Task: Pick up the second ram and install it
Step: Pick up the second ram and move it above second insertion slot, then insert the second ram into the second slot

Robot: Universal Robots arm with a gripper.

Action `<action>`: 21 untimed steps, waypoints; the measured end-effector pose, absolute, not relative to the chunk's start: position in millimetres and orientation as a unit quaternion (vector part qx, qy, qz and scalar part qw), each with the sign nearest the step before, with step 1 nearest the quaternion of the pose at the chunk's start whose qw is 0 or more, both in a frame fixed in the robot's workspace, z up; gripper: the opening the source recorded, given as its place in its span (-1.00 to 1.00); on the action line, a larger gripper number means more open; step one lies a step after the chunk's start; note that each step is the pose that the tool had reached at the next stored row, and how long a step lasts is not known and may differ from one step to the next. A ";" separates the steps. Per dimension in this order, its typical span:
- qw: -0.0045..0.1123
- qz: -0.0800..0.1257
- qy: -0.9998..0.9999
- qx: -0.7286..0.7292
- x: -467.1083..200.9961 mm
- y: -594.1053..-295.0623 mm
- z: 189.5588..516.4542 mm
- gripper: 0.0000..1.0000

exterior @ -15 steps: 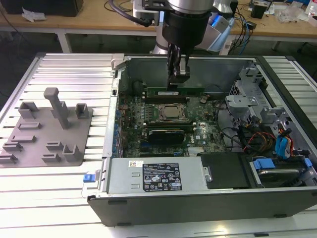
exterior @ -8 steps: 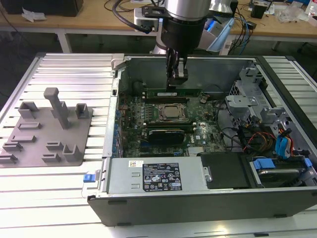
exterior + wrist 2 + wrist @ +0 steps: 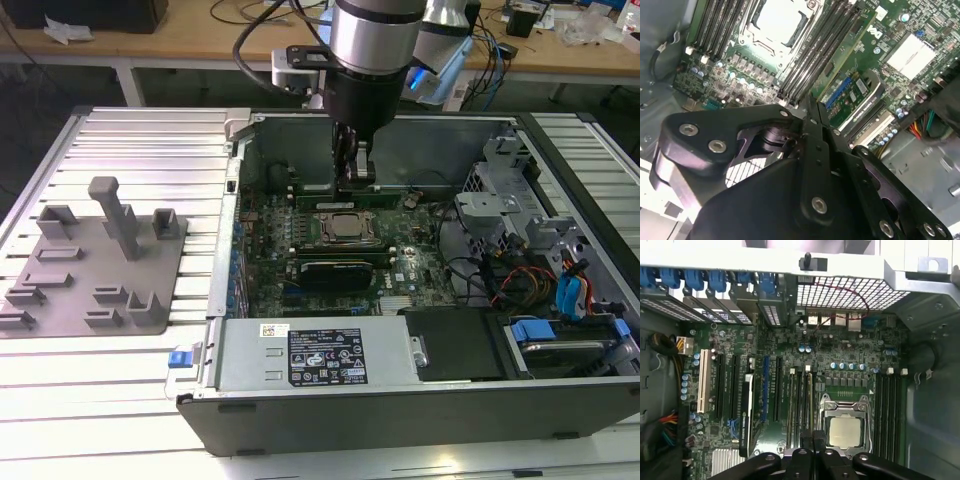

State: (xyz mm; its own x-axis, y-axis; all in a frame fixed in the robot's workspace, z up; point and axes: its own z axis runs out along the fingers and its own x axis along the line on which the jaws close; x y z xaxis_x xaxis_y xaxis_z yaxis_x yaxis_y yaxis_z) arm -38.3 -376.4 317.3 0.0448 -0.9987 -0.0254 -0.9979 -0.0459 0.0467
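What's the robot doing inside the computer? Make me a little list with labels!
gripper: fingers together, down inside the open computer case
second ram: green stick upright beside the processor socket, one end at the gripper's tips
hold: cannot tell whether gripped or pressed
grey holder blocks: outside the case, on the exterior view's left

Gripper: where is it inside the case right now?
In the exterior view the gripper hangs inside the open computer case, over the memory slots on the near side of the processor socket.
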 end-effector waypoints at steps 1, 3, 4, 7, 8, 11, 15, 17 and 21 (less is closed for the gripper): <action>0.008 -0.025 -0.690 0.723 -38.3 -376.3 315.5 -0.82; 0.008 -0.025 -0.690 0.723 -38.2 -375.4 310.2 -0.82; 0.008 -0.025 -0.690 0.723 -38.1 -375.1 309.4 -0.82; 0.008 -0.025 -0.690 0.723 -38.0 -374.9 307.2 -0.82; 0.008 -0.025 -0.690 0.723 -37.8 -373.3 305.7 -0.82; 0.008 -0.025 -0.690 0.723 -37.7 -372.6 305.5 -0.82; 0.008 -0.025 -0.690 0.723 -37.7 -372.4 305.4 -0.82; 0.008 -0.025 -0.690 0.723 -37.7 -372.3 305.4 -0.82; 0.008 -0.025 -0.690 0.723 -37.7 -372.1 305.4 -0.82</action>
State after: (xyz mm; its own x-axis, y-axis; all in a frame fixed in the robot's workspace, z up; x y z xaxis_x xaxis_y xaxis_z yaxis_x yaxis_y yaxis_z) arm -37.7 -372.1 305.4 0.0463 -0.9986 -0.0254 -0.9978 -0.0474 0.0467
